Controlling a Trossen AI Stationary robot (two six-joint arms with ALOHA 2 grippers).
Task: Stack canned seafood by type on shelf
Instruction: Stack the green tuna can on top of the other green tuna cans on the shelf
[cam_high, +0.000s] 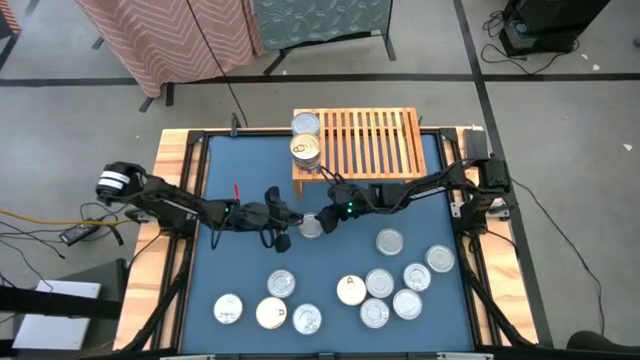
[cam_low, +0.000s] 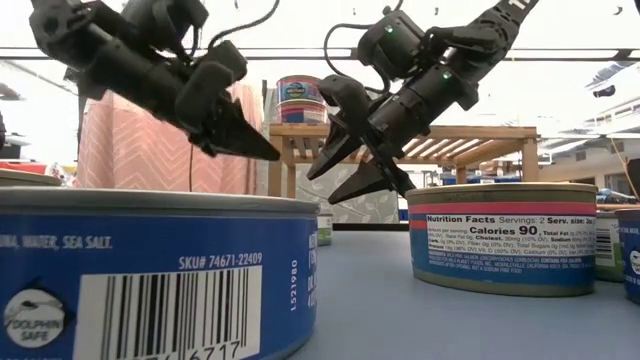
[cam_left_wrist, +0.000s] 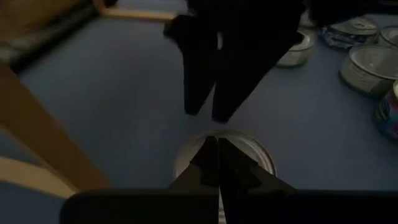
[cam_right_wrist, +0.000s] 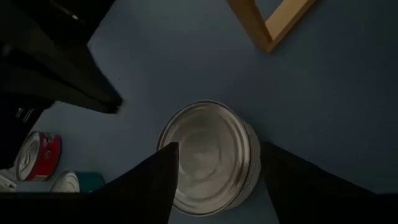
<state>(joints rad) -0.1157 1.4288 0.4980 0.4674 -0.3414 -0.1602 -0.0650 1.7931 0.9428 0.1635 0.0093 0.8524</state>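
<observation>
A silver-topped tin (cam_high: 312, 226) (cam_right_wrist: 208, 158) (cam_left_wrist: 239, 149) rests flat on the blue mat in front of the shelf. My right gripper (cam_high: 326, 217) (cam_low: 352, 172) (cam_right_wrist: 217, 180) hovers above it, open, with a finger to either side and not touching it. My left gripper (cam_high: 286, 216) (cam_low: 262, 150) (cam_left_wrist: 218, 158) is shut and hangs in the air just left of that tin, its tips pointing at it. The light-wood slatted shelf (cam_high: 375, 140) (cam_low: 470, 135) stands at the mat's far edge. At least three tins (cam_high: 305, 124) (cam_high: 306, 150) sit on its left end.
Several more tins lie on the near half of the mat: a cluster at the right (cam_high: 395, 290) and a few at the left (cam_high: 270, 308). Two tins (cam_low: 150, 280) (cam_low: 500, 240) stand close to the low camera. The shelf's right part is bare slats (cam_high: 395, 135).
</observation>
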